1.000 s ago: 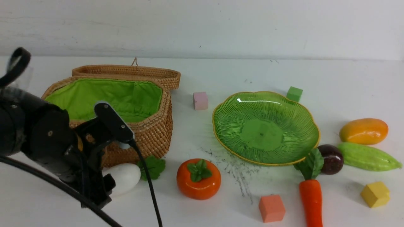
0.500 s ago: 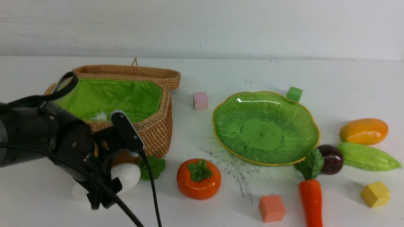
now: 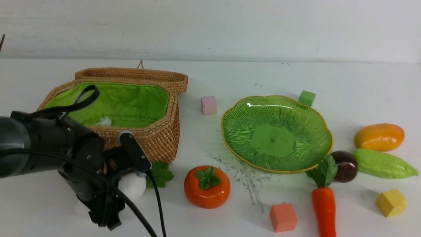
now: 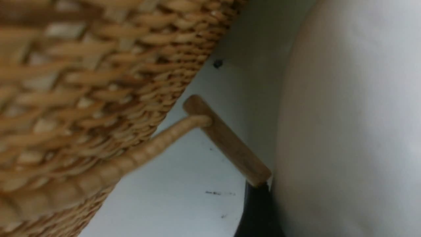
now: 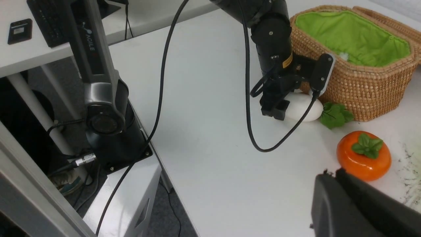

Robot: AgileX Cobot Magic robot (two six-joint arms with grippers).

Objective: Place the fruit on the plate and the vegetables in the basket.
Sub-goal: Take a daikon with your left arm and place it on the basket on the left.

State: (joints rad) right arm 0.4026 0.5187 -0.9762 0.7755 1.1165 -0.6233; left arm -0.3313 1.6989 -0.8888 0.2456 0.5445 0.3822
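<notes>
The left gripper (image 3: pixel 107 210) is set astride the white body of the radish (image 3: pixel 133 186), which lies on its side near the table's (image 3: pixel 230 79) front left corner, just beside the wicker basket's (image 3: pixel 164 131) front wall. The jaws are placed to either side for a lift into the open lining, though whether they press on it cannot be told. The right gripper (image 5: pixel 335 184) is held clear with jaws pressed together, and the plate (image 3: pixel 276 135) is seen bare, the persimmon (image 3: pixel 206 187) lying between it and the radish.
</notes>
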